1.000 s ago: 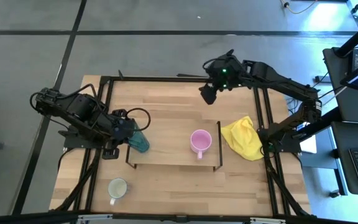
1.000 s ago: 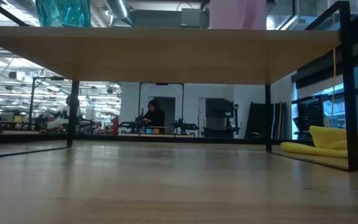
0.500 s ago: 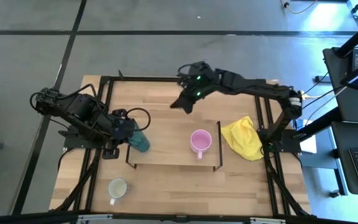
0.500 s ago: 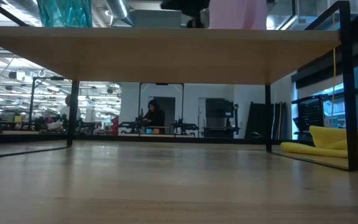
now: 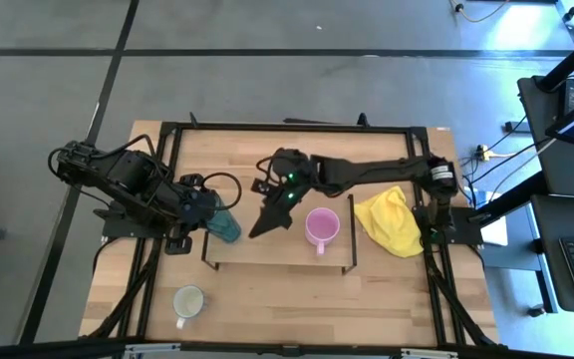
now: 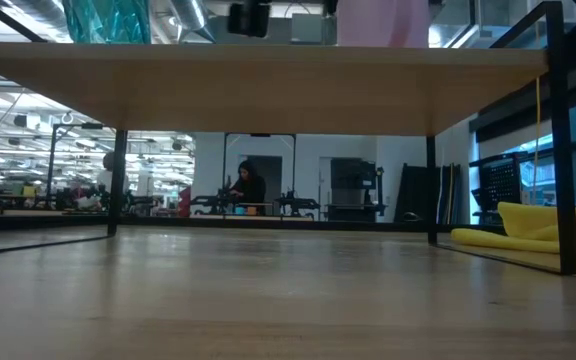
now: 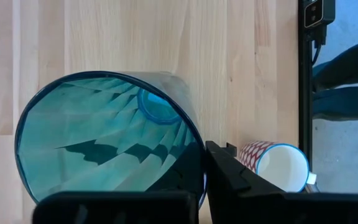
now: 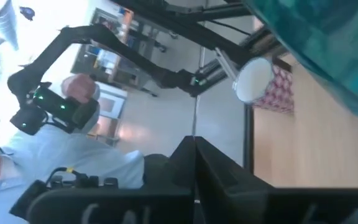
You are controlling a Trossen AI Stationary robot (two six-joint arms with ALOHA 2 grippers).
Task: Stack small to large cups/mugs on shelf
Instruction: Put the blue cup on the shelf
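The left gripper has its fingers clamped on the teal tumbler, which stands at the left end of the shelf; it should hold steady. The right gripper hovers over the shelf between tumbler and pink mug; its fingers are shut. It should approach the tumbler slowly, well apart from the left fingers.

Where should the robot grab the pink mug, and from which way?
Probably from straight above, with the fingers pinching the rim wall. The pink mug stands upright on the shelf with its mouth open to the top. Its handle points to the table's front edge, so grip across the rim on the side away from it. The right gripper is already close, beside the mug.
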